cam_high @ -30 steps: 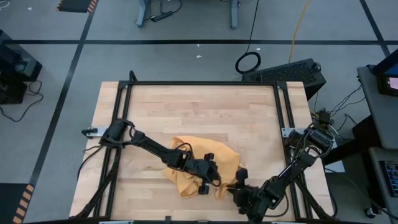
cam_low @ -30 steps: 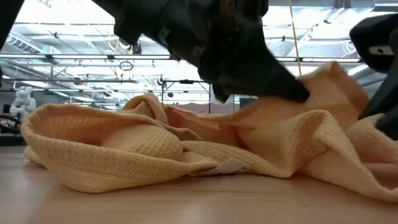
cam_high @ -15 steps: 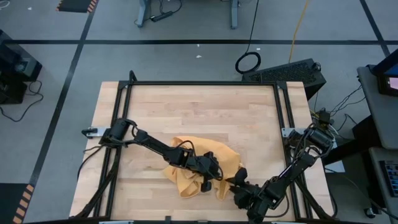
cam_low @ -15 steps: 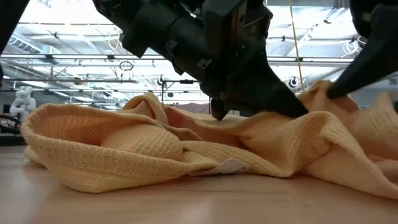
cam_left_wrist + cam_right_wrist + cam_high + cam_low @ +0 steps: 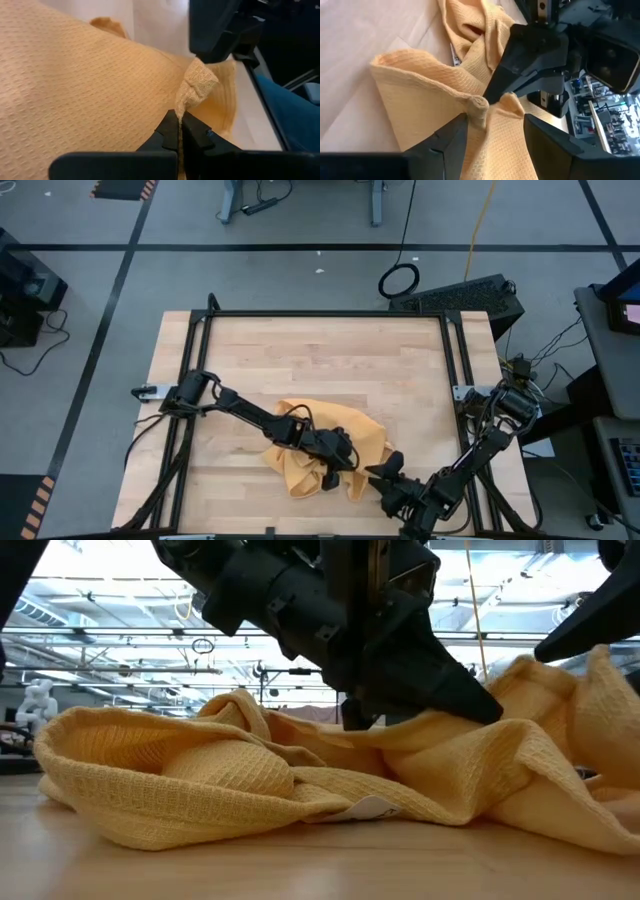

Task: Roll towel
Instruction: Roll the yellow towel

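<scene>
The mustard-yellow towel lies crumpled on the wooden table, near its front edge and about midway between left and right. Its bunched folds rest on the tabletop in the low view. My left gripper reaches in from the table's left and is shut on a raised ridge of the towel. My right gripper comes from the table's right and faces the left one. Its fingers are apart, with a hanging part of the towel between them. My left gripper pinches a thin raised ridge of the towel between its two shut fingers; edge or fold, I cannot tell. It comes slanting down from the table's left. The cloth stands up in a crinkled peak just past the fingertips; the rest lies on the table. My right gripper stands open around the cloth just below that crinkled peak. The towel runs between its two fingers; whether it rests on them, I cannot tell.
Black frame rails run along the table's left, right and far edges. Bare wood lies free over the far half of the table. The room shows beyond the table in the low view.
My right gripper has shifted up and toward the left gripper in the low view. The towel's part next to it has risen into a higher peak. My left gripper has kept its hold, and the towel's left part has stayed on the table.
</scene>
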You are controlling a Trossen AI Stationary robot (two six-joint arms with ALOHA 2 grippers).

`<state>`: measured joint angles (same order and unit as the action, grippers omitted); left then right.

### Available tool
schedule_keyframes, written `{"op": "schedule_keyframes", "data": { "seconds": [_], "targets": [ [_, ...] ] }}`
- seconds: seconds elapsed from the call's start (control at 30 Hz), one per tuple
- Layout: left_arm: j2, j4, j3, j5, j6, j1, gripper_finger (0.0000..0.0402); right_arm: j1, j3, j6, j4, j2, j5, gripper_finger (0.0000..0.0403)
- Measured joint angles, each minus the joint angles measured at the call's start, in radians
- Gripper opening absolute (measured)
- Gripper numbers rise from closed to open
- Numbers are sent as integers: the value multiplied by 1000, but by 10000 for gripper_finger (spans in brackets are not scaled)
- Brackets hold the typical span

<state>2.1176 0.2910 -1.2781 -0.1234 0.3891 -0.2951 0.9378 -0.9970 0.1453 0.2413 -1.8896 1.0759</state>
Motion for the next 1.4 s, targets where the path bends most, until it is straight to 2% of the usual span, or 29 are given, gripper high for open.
{"op": "schedule_keyframes", "data": {
  "seconds": [0.3,0.7,0.83,1.1,1.4],
  "targets": [
    [0,111,0,-6,2,-4,16,0,0,102,1,0,12,185],
    [0,106,0,-8,-1,-33,19,5,0,105,1,0,43,185],
    [0,55,0,2,25,-29,19,7,0,105,-1,0,-10,185],
    [-1,59,0,23,24,-28,20,6,0,116,-9,0,-43,185],
    [10,58,0,26,19,-27,20,-4,0,127,-13,0,-147,185]
  ]
}}
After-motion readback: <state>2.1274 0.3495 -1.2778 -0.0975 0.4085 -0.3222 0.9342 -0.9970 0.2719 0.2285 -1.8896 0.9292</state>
